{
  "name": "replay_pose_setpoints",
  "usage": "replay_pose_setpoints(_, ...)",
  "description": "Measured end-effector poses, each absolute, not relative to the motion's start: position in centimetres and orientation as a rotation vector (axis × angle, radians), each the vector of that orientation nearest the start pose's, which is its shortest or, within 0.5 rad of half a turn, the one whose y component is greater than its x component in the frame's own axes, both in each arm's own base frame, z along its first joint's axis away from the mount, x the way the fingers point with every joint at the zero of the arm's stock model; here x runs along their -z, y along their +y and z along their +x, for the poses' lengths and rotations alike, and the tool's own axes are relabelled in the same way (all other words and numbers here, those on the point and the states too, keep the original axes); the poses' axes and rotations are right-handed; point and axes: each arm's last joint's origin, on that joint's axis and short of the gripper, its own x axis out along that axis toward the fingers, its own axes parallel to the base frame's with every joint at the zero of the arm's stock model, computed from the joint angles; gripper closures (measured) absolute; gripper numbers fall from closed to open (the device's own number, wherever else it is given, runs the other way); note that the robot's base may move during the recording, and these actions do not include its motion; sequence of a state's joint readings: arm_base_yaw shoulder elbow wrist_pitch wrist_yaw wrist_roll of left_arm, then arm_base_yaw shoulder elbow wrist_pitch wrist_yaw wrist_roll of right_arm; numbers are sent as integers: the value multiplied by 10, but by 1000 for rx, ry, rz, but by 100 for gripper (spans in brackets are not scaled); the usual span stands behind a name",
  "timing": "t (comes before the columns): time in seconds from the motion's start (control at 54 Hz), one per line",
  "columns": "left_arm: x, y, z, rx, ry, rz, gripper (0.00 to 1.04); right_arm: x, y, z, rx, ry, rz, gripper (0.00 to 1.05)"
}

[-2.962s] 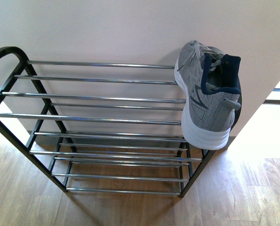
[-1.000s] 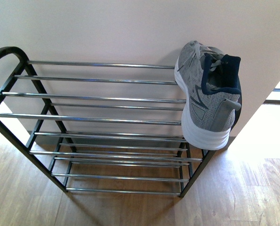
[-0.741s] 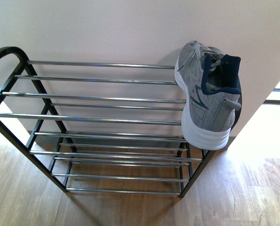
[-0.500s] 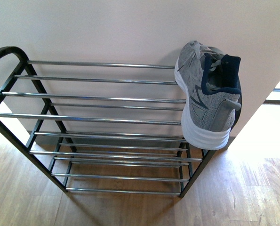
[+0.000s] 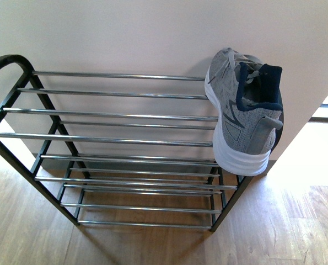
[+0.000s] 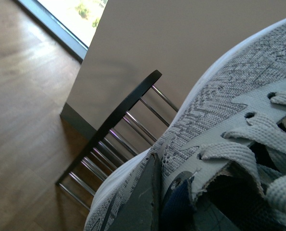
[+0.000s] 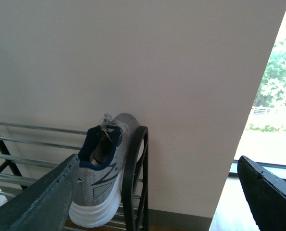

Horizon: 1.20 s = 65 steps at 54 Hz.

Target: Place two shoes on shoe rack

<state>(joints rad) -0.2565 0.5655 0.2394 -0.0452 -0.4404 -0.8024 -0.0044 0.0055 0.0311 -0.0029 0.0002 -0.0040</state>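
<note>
- Chrome bars in tiers on a black metal frame make up the tall open shoe rack (image 5: 119,115), which stands on the wooden floor (image 5: 296,232) with its far side against a pale wall (image 5: 125,33).
- One grey knit sneaker with a white sole and navy lining (image 5: 243,118) sits at the right end of the rack's top tier. Its toe points to the wall, and its heel hangs out over the near bar, tipped down.
- All the other bars, from the sneaker leftward and on the tiers below, carry no shoes.
- Neither arm shows in the front view.
- From the right wrist, the right arm's fingers (image 7: 46,199) are spread wide apart with nothing between them. They are well clear of the racked sneaker (image 7: 104,178) and the rack's black end loop (image 7: 145,192).
- A bright window (image 7: 272,96) opens to the right of the wall.
- From the left wrist, a second grey knit sneaker with pale laces (image 6: 219,120) fills the view at close range. It is up in the air, with the rack (image 6: 126,101) and floor showing beyond it.
- The left arm's fingers (image 6: 143,202) are clamped on that second shoe. One dark finger lies flat against the upper beside the eyelets and the navy lining, and its partner is hidden.
</note>
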Motion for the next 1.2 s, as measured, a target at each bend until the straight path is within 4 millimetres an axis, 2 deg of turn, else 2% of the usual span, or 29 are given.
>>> replay_pose_setpoints(0.148, -194, -31, 163, -321, 250, -810, 103, -173, 0, 96, 5, -23, -4, 9)
replay_pose_setpoints(0.222, -192, -51, 188, -299, 311, -858, 103, -173, 0, 96, 4, -23, -4, 9)
replay_pose_setpoints(0.333, -186, -85, 213, -281, 406, -894, 103, -173, 0, 96, 5, -23, -4, 9)
replay_pose_setpoints(0.426, -180, -112, 223, -258, 518, -872, 103, -173, 0, 96, 4, -23, -4, 9)
replay_pose_setpoints(0.592, -173, -136, 227, -224, 661, -759, 103, -173, 0, 96, 5, -23, -4, 9)
replay_pose_setpoints(0.815, -150, -142, 235, -174, 779, -677, 103, -173, 0, 96, 5, -23, -4, 9)
replay_pose_setpoints(1.203, -144, -161, 260, -73, 821, -683, 103, -173, 0, 96, 5, -23, -4, 9)
